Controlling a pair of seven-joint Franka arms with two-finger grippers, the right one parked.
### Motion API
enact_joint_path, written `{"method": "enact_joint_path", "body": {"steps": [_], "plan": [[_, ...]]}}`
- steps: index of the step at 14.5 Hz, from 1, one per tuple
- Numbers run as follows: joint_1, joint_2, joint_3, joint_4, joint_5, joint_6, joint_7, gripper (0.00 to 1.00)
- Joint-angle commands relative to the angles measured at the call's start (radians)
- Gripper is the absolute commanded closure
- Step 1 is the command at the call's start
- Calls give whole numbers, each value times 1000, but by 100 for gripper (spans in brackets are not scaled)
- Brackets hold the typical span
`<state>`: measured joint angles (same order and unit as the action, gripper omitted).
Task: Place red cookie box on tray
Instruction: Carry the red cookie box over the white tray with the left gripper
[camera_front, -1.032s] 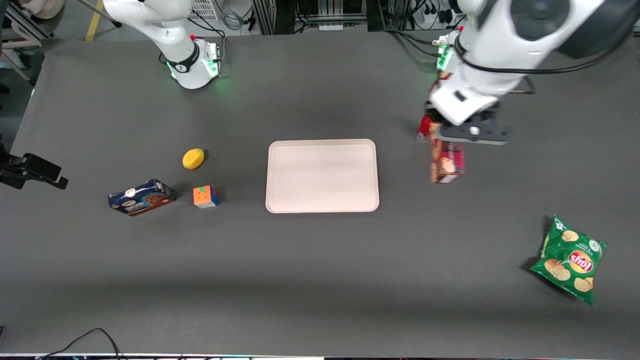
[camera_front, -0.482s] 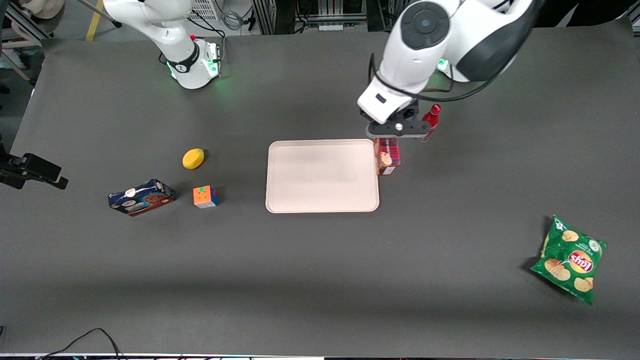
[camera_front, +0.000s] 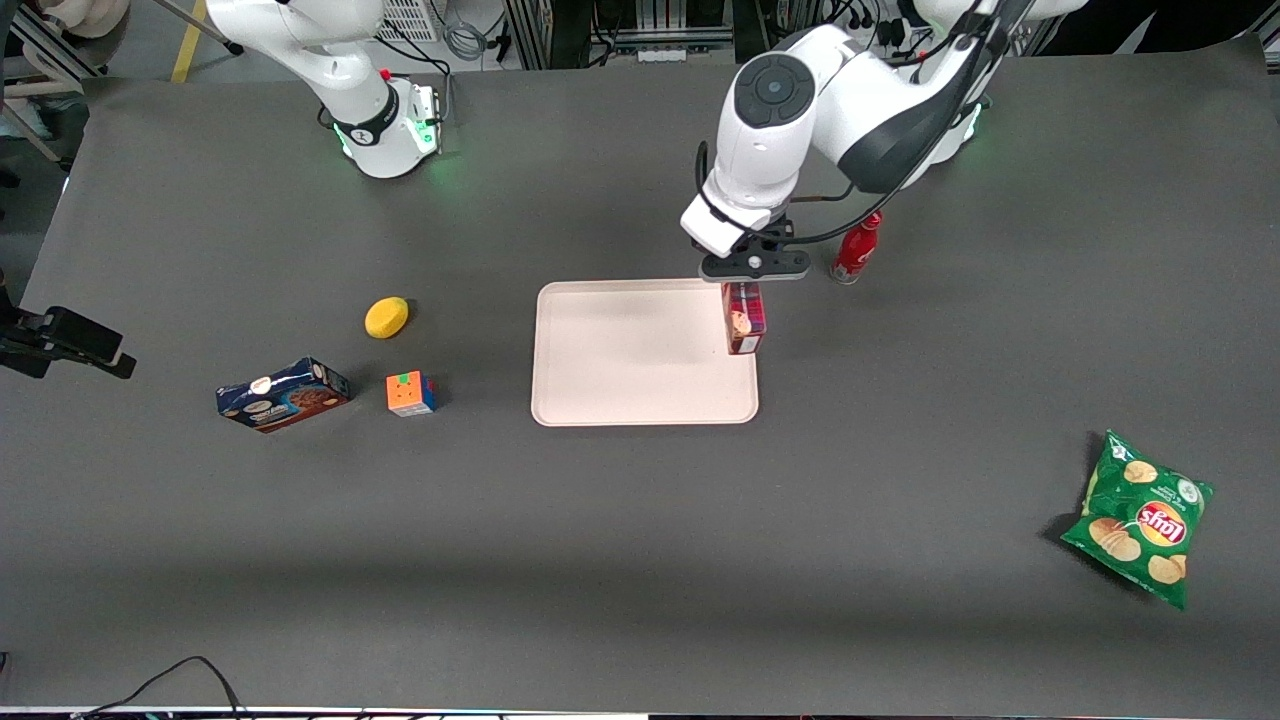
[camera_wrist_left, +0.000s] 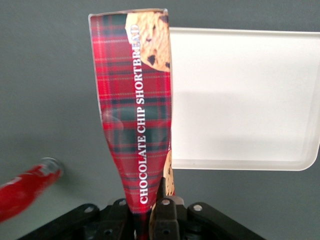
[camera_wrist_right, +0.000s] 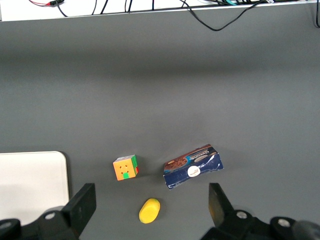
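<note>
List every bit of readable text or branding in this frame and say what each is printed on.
"CHOCOLATE CHIP SHORTBREAD": on the red cookie box, held in the left arm's end effector over the tray's edge.
"Lay's" logo, upside down: on the green chip bag.
Blue cookie box: print too small to read.
Red bottle: label unreadable.

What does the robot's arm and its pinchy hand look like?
The working arm is chunky and glossy white, with rounded joints, a dark grey round cap and a dark grey patch. A thin black cable loops beside it. Its gripper, over the tray's edge, is a flat black bar; green light glows at the base.
</note>
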<state>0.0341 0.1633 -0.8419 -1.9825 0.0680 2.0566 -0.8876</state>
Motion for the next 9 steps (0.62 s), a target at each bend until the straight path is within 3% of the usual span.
{"method": "enact_joint_path", "body": {"steps": [1, 4, 9], "plan": [[-72, 71, 1, -30, 91, 98, -160, 86], [-89, 177, 1, -22, 263, 149, -280, 86], [-82, 320, 30, 16, 441, 206, -317, 86]]}}
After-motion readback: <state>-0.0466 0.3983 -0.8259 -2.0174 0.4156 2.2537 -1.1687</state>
